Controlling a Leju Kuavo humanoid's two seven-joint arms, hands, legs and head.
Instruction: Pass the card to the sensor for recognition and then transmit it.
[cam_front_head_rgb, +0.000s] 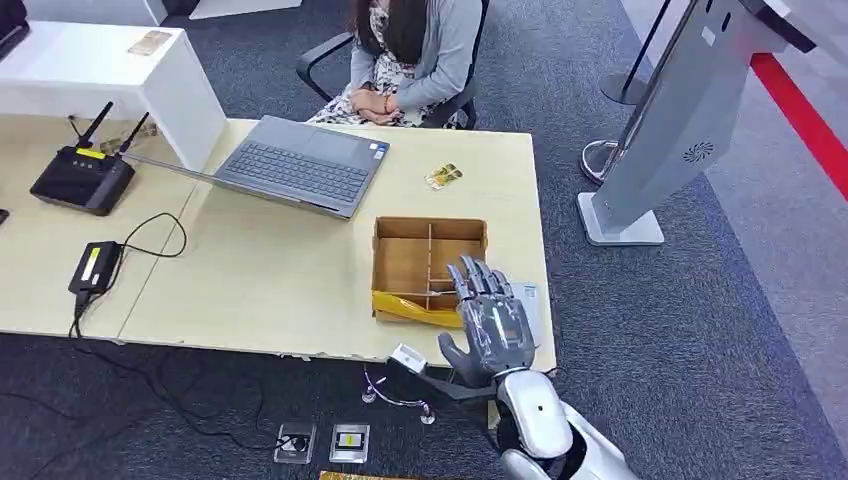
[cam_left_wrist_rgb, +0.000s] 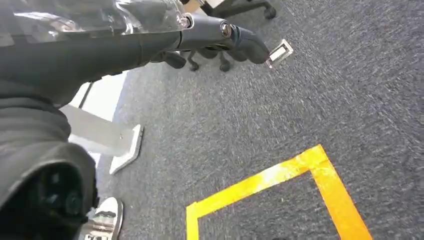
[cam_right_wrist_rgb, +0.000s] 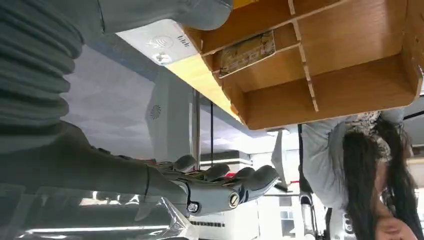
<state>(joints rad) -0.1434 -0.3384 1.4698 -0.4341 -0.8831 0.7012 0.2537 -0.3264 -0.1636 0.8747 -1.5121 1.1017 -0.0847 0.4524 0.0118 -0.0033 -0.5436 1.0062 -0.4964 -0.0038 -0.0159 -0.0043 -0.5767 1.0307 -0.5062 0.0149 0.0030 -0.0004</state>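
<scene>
The right hand (cam_front_head_rgb: 490, 320) hovers over the front right corner of the worktop (cam_front_head_rgb: 290, 270), palm down, fingers spread and slightly bent, holding nothing. Its fingertips reach over the near edge of a cardboard box (cam_front_head_rgb: 428, 262) split into compartments by thin dividers. In the right wrist view a card (cam_right_wrist_rgb: 247, 51) with a printed golden face lies flat on the floor of one of the box's compartments (cam_right_wrist_rgb: 320, 60), apart from the fingers (cam_right_wrist_rgb: 250, 182), which do not touch it. A white sensor (cam_right_wrist_rgb: 160, 41) with a wave symbol lies on the worktop just beside the box, on the side nearest the hand; in the head view it peeks out as a pale plate (cam_front_head_rgb: 528, 305) from under the hand.

The left hand (cam_left_wrist_rgb: 150, 45) hangs over the grey carpet (cam_left_wrist_rgb: 280, 110) near a yellow tape line (cam_left_wrist_rgb: 280, 175); its fingers are open.

Another small golden card (cam_front_head_rgb: 443, 176) lies on the worktop beyond the box, near a laptop (cam_front_head_rgb: 300, 165). A person (cam_front_head_rgb: 405, 55) sits behind the worktop, hands folded.
</scene>
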